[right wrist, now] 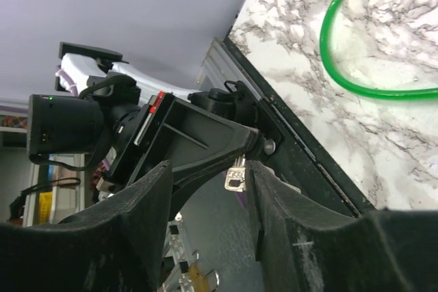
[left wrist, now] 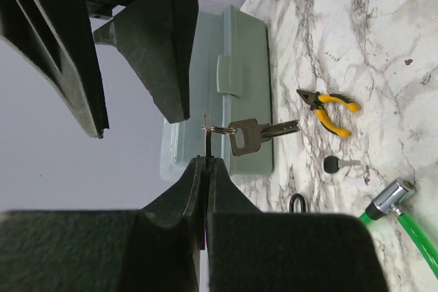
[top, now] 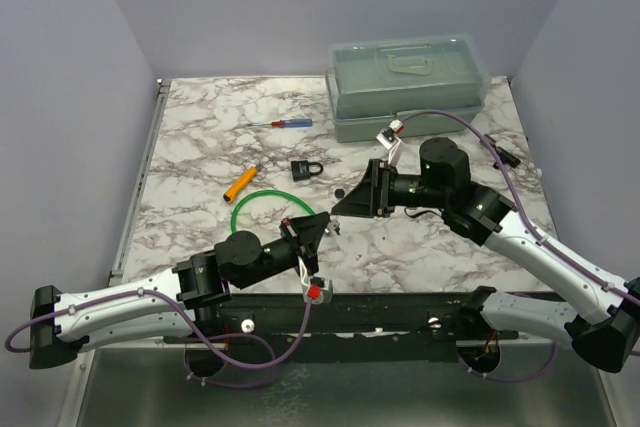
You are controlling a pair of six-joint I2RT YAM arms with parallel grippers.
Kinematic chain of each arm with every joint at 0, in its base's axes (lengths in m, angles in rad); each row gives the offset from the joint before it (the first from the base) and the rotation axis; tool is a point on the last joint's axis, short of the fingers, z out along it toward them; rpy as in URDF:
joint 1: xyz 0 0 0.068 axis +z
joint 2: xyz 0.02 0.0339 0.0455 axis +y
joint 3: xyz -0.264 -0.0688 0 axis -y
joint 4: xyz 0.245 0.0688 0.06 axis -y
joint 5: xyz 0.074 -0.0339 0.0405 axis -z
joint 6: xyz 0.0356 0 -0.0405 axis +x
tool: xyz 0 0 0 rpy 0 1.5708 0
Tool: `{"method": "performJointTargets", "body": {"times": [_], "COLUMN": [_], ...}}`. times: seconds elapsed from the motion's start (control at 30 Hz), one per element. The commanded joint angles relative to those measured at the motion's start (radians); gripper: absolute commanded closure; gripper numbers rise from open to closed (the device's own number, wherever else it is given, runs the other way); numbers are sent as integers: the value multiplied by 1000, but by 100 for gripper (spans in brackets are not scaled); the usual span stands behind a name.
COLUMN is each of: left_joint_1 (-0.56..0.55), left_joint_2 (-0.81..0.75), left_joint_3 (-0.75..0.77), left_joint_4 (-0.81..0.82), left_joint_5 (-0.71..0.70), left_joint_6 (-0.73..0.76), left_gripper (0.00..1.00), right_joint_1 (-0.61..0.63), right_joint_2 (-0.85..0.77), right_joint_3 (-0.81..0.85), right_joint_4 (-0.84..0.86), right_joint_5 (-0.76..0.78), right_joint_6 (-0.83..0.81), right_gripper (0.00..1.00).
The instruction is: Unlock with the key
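The left arm lies low along the table's [top: 200, 147] near edge and reaches right, its wrist rolled so that in its own camera the tabletop stands on edge. The left gripper [left wrist: 207, 163] is pinched fully closed on the thin ring of a keyring [left wrist: 245, 138]. Two silver keys hang from the ring in the air, clear of the table. The right arm comes in from the right, elbow raised, forearm angled down and left, its gripper tip to tip with the left one above the near middle of the table. The right gripper [right wrist: 209, 176] has its jaws about half apart and holds nothing. From its own wrist the silver keys show in the gap between its fingers [right wrist: 274, 223]. From the left wrist those fingers end just beside the ring, and no touch is visible. The key [left wrist: 332, 163], with its dark round head, lies flat on the marble, apart from both grippers. It sits near the pliers [left wrist: 328, 109] and the metal end of the green cable [left wrist: 391, 197].
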Motion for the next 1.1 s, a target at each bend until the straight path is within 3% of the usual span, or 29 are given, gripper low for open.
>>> {"method": "performJointTargets", "body": {"times": [0.0,0.5,0.73,1.07], "left_joint_1": [-6,-6,-6,-7], "left_joint_2": [-2,-12,-24,-32], "left_joint_3": [-14,-37,-46,-59], "left_joint_4": [62,92,96,96], "left_joint_5": [56,69,93,67], "left_joint_6": [77,92,89,100], "left_gripper": [100,100,100,100], "right_joint_1": [6,5,6,5], "right_joint_2": [9,27,57,60], "right_joint_3": [-4,-62,-61,-76], "right_joint_4": [56,71,87,138], "right_joint_5": [-82,-75,-54,-148], "right_joint_6": [37,27,1,26], "right_gripper": [50,53,49,68]}}
